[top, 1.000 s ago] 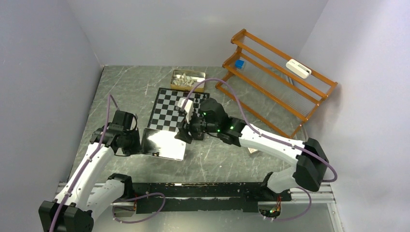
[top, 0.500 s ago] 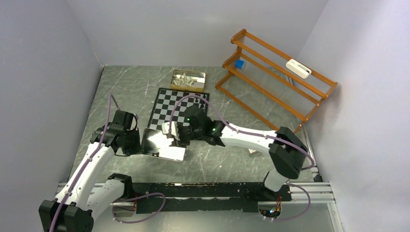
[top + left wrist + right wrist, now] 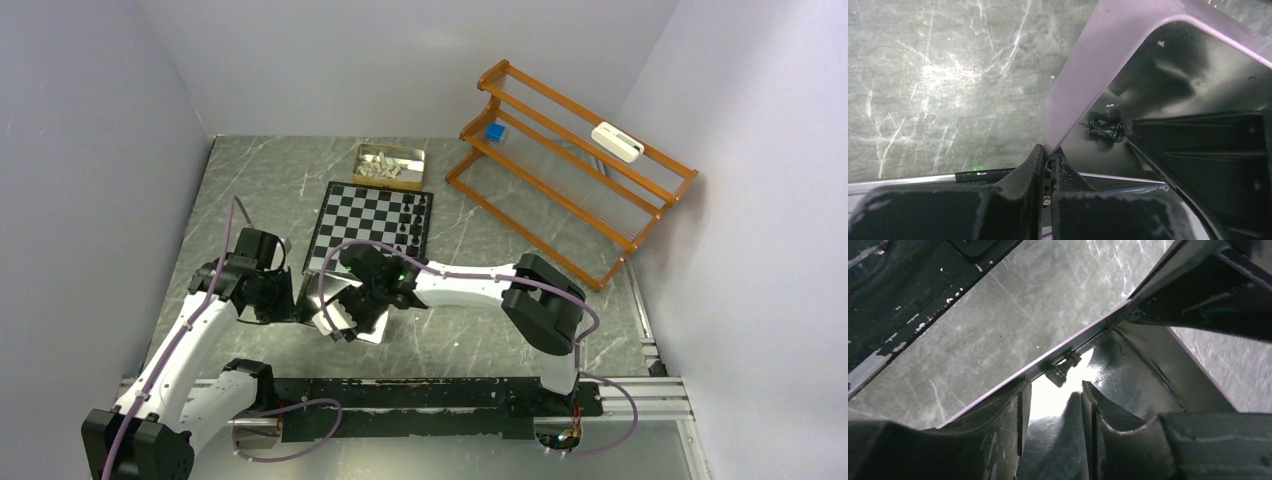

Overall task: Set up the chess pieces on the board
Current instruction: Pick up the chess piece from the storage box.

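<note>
A single black chess piece (image 3: 1063,369) is lying on its side inside the silver tray (image 3: 1073,75), tucked against the tray's wall near a corner. The right gripper (image 3: 1053,390) is reaching down into the tray with its two fingers standing partly apart, a clear gap between them. The piece is sitting just past their tips, and I cannot tell whether either finger is touching it. The left gripper (image 3: 1046,152) is pinching the tray's near rim, its fingers closed tight on the thin metal edge.

The tray is held up above the marbled table (image 3: 260,190) just in front of the board (image 3: 355,225). A few black pieces (image 3: 405,222) are standing along the board's right side. Beyond the board, the cream pieces (image 3: 385,168) are lying heaped in a small tin (image 3: 415,155). An orange rack (image 3: 570,150) is leaning by the right wall.
</note>
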